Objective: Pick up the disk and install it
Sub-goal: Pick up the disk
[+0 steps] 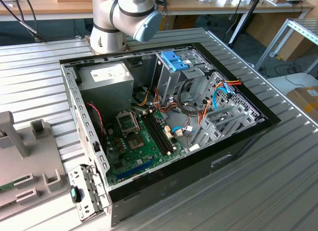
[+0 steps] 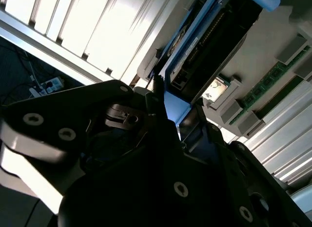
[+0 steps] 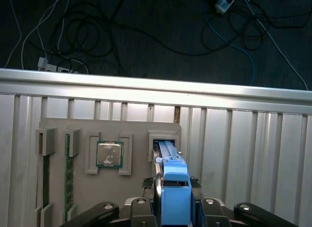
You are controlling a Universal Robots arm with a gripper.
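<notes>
You have the gripper (image 3: 171, 188) over the grey fixture tray (image 3: 136, 188), and its jaws are closed on the disk (image 3: 170, 158), one dark finger pressed against each long side of the bright blue carrier. The disk stands on edge in the tray's slot, at the end of the tray opposite the memory stick (image 3: 68, 178), with its far end reaching the tray's rear rim. Beside that slot you can see the processor chip (image 3: 109, 154) lying flat in its square pocket in the middle of the tray, and the memory stick in a narrow channel beyond it. In the second wrist view, the disk's (image 2: 209, 41) dark underside and blue frame rise from the tray between the black gripper links, with the processor chip just beside it. In the exterior view, the tray (image 1: 30, 156) sits on the ribbed metal desk (image 1: 278, 191), and the open computer case (image 1: 238, 146) lies near it toward the exterior view's right. Inside the case, on the side far from the tray, a blue latch (image 1: 175, 59) tops the silver drive cage (image 1: 171, 79). The arm (image 1: 124, 12) has its base behind the case.
</notes>
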